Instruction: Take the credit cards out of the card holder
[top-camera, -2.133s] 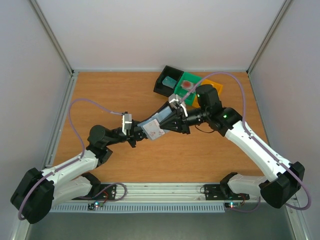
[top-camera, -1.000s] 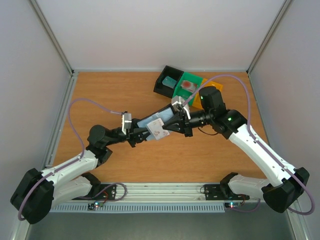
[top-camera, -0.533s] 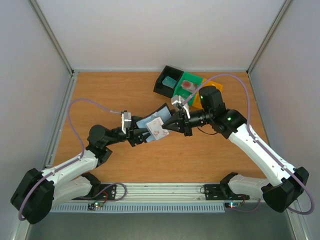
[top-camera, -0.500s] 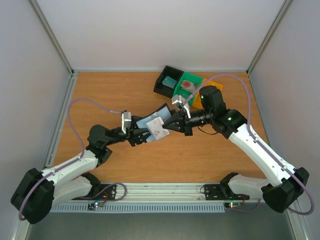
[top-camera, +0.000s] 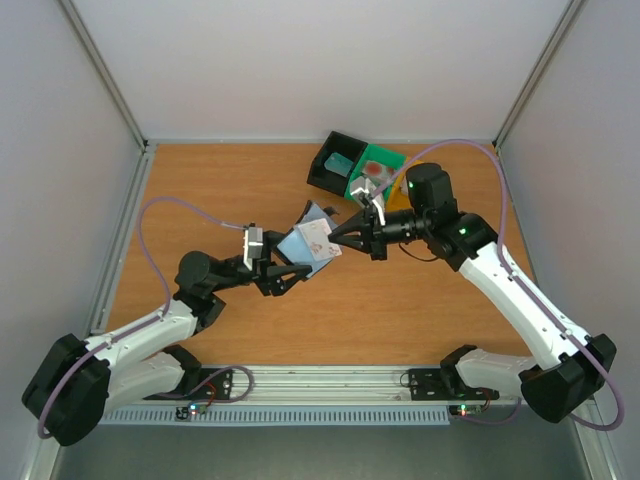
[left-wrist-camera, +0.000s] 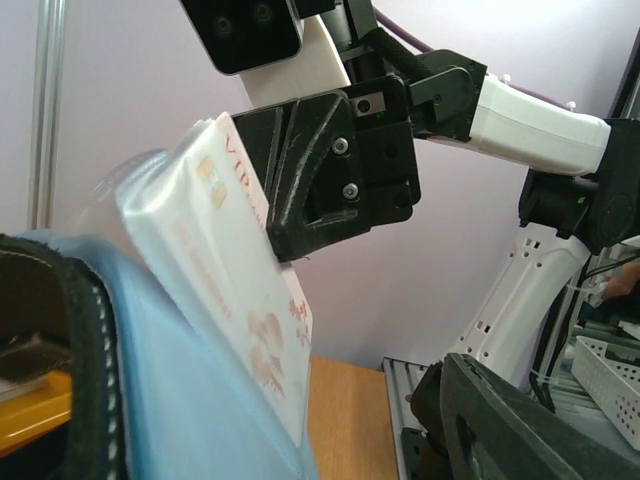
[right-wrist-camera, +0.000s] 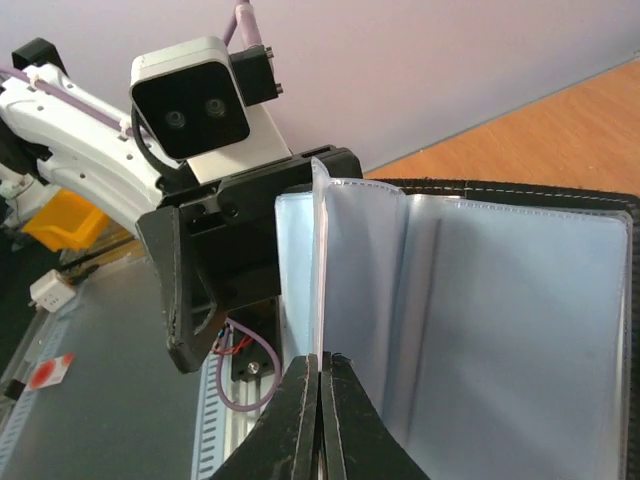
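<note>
Grip best placed on the outer edge of the whitish card (top-camera: 320, 237), stiff, light and slick, partly out of the floppy card holder (top-camera: 296, 244) aloft mid-frame above the desk (top-camera: 200, 200), right tool (top-camera: 337, 236) clenched on that card, left tool (top-camera: 297, 272) released below.

top: high overhead, looking down, far | wrists: close, facing each other | shared: black wallet with pale-blue pockets (top-camera: 295, 243)
</note>
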